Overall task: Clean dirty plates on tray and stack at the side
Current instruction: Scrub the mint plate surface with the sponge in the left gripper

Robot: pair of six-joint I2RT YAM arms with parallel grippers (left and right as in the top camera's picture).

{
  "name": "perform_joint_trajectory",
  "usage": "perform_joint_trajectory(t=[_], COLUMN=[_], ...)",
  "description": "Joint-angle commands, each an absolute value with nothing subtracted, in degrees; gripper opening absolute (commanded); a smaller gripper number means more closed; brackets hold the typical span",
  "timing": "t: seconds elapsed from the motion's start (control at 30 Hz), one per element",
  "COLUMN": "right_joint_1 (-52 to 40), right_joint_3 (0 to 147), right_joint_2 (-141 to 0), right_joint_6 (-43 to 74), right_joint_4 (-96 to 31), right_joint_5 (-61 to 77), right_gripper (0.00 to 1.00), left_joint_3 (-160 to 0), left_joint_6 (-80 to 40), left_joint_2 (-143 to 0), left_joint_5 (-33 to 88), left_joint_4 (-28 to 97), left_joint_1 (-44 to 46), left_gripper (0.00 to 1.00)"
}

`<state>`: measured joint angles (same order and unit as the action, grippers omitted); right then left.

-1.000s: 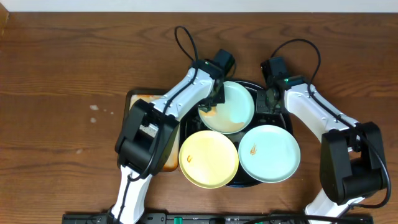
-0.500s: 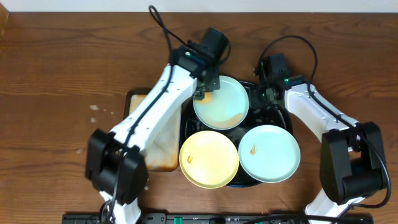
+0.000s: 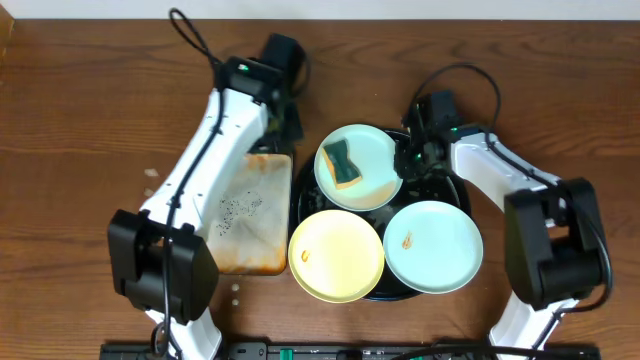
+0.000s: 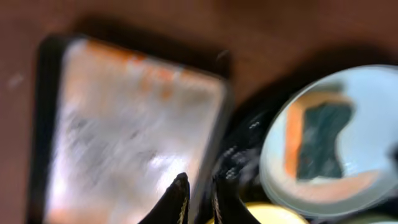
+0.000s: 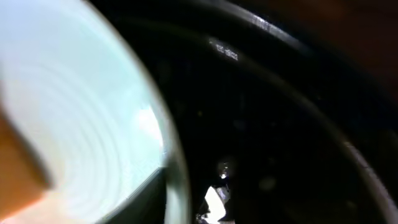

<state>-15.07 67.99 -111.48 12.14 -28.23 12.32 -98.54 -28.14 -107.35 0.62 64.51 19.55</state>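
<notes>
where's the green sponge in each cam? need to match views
Overhead: sponge upper centre, lying on the rear mint plate.
Left wrist: sponge at right, blurred, on that plate.
Right wrist: not clearly in it; an orange blur at lower left might be it.
Shared landmark: the mint plate, filling the right wrist view's left half.

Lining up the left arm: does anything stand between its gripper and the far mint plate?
Nothing visible: only the black tray's rim lies between the left gripper and the far mint plate, which carries a green sponge.
</notes>
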Motion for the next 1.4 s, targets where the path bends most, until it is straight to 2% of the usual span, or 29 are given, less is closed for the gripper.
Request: perform_joint_trajectory(t=[0.0, 0.07, 0.27, 0.5, 0.63, 0.73, 1.0, 1.1, 1.13, 1.17, 1.23, 1.27, 1.37], right_joint_1=[-14.96, -14.98, -14.94, -15.20, -15.73, -15.86, -15.86, -15.84, -15.84, -15.84, -15.99, -16.21, -16.32], right_joint_3=[67.66, 67.66, 67.68, 67.68, 67.68, 67.68, 67.68, 67.68, 67.68, 67.68, 67.68, 67.68, 67.68], right_joint_2=[-113.58, -113.32, -112.44, -109.30, -108.44, -108.38, -108.38, -108.38, -108.38, -108.36, -108.36, -108.38, -108.36], right_joint_6=[12.67, 12.84, 16.14, 16.25, 16.27, 16.27, 16.25, 16.25, 16.25, 16.25, 16.25, 16.25, 16.27], right_joint_4=[-28.08, -27.83, -29.71, -32.18, -32.60, -32.67, -33.45, -33.47, -33.47, -33.47, -33.54, -33.63, -33.54], right_joint_5=[12.27, 12.29, 8.95, 2.44, 2.37, 2.39, 2.37, 2.37, 2.37, 2.37, 2.37, 2.37, 2.20], right_gripper=[0.15, 0.02, 0.01, 0.01, 0.01, 0.01, 0.01, 0.01, 0.01, 0.01, 0.01, 0.01, 0.01], left_joint_3=[-97.86, -97.34, -92.82, -84.38, -80.03, -78.41, -78.32, -78.32, -78.32, -78.32, -78.32, -78.41, -79.85], left_joint_6=[-21.76, -21.80, -24.84, -32.18, -33.78, -33.32, -27.77, -27.70, -27.68, -27.70, -27.68, -27.70, -27.66], left_joint_2=[-107.37, -107.42, -107.48, -107.50, -107.63, -108.97, -116.01, -118.08, -118.67, -119.11, -119.39, -119.28, -117.62], left_joint_5=[9.08, 9.04, 8.99, 9.06, 12.29, 12.73, 12.43, 12.43, 12.43, 12.45, 12.49, 12.49, 13.08], left_joint_4=[61.78, 60.03, 53.04, 42.59, 35.27, 30.81, 24.38, 24.10, 24.08, 24.08, 24.21, 24.29, 25.71], left_joint_1=[21.41, 22.96, 27.40, 28.49, 28.80, 30.02, 31.86, 31.86, 31.86, 31.86, 31.86, 31.86, 31.79], left_gripper=[0.17, 0.17, 0.25, 0.33, 0.42, 0.54, 0.56, 0.54, 0.50, 0.43, 0.14, 0.08, 0.07])
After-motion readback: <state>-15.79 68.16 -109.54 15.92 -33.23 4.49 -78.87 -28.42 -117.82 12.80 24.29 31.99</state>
